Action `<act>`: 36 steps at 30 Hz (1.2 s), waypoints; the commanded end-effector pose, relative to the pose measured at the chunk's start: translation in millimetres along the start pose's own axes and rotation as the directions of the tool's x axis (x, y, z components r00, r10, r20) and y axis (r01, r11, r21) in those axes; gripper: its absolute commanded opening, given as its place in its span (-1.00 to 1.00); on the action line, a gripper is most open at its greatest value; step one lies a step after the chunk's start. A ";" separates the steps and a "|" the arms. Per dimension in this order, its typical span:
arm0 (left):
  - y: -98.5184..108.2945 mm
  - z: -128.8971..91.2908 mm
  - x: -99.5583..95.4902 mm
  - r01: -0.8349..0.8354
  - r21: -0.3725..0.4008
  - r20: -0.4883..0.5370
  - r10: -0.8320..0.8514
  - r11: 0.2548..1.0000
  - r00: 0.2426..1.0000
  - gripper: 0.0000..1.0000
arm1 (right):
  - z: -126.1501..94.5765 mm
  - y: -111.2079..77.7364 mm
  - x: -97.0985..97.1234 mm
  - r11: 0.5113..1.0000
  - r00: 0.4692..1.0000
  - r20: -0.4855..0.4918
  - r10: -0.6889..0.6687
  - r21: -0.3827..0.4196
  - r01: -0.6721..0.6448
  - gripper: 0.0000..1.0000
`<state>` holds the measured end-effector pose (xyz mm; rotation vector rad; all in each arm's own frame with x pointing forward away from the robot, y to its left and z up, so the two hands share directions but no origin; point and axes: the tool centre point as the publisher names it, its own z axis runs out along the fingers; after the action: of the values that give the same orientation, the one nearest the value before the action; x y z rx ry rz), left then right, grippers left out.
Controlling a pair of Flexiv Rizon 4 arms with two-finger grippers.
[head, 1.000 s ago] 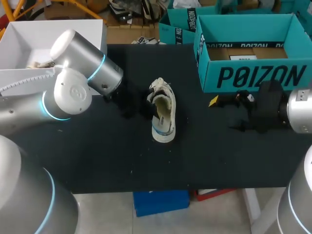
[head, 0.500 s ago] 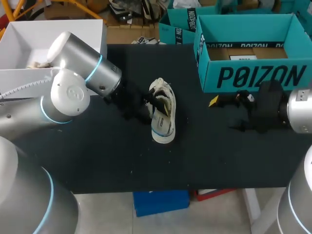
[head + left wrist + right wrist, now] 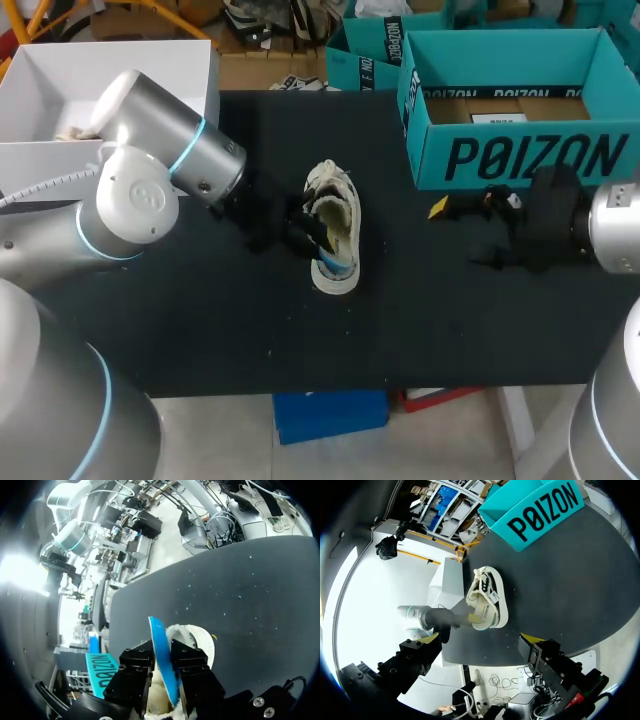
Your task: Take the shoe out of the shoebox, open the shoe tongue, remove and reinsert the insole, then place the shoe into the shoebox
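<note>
Dark, matte counter (image 3: 200,330) carries a white lace-up sneaker (image 3: 335,235) at its middle, well apart from the teal cardboard shoebox (image 3: 520,150), whose brown floor holds only a white slip. The left wrist view shows the left claw (image 3: 163,656) clamped on the thin blue insole (image 3: 157,632), standing up out of the fleecy lining. The right claw (image 3: 480,639) gapes, holding nothing.

shoe (image 3: 199,639) mostly behind jaws, insole (image 3: 157,636) lower end hidden
</note>
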<state>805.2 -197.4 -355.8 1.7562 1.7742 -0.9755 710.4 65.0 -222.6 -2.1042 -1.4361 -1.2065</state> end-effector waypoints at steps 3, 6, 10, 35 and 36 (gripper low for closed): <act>-0.6 -0.3 0.7 -0.012 -0.002 -0.014 0.012 1.000 1.000 -1.00 | -0.2 0.0 0.5 1.000 1.000 0.001 0.000 0.000 0.000 1.00; 0.0 2.2 1.8 -0.018 -0.006 -0.022 0.018 1.000 1.000 -1.00 | -0.2 0.0 0.5 1.000 1.000 0.001 0.000 0.000 0.000 1.00; 1.3 5.1 2.1 -0.024 -0.013 -0.037 0.024 1.000 0.999 -1.00 | -0.2 0.0 0.5 1.000 1.000 0.001 0.000 0.000 0.000 1.00; 23.6 6.7 12.6 0.006 -0.084 -0.075 -0.012 0.996 0.997 -1.00 | -0.2 0.0 0.5 1.000 1.000 0.001 0.000 0.000 0.000 1.00; 25.0 6.5 12.5 0.005 -0.092 -0.077 -0.012 0.996 0.997 -1.00 | -0.2 0.0 0.5 1.000 1.000 0.001 0.000 0.000 0.000 1.00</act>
<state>825.2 -194.0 -371.2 1.7574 1.8408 -0.8427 710.2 64.9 -222.6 -2.1043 -1.4361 -1.2066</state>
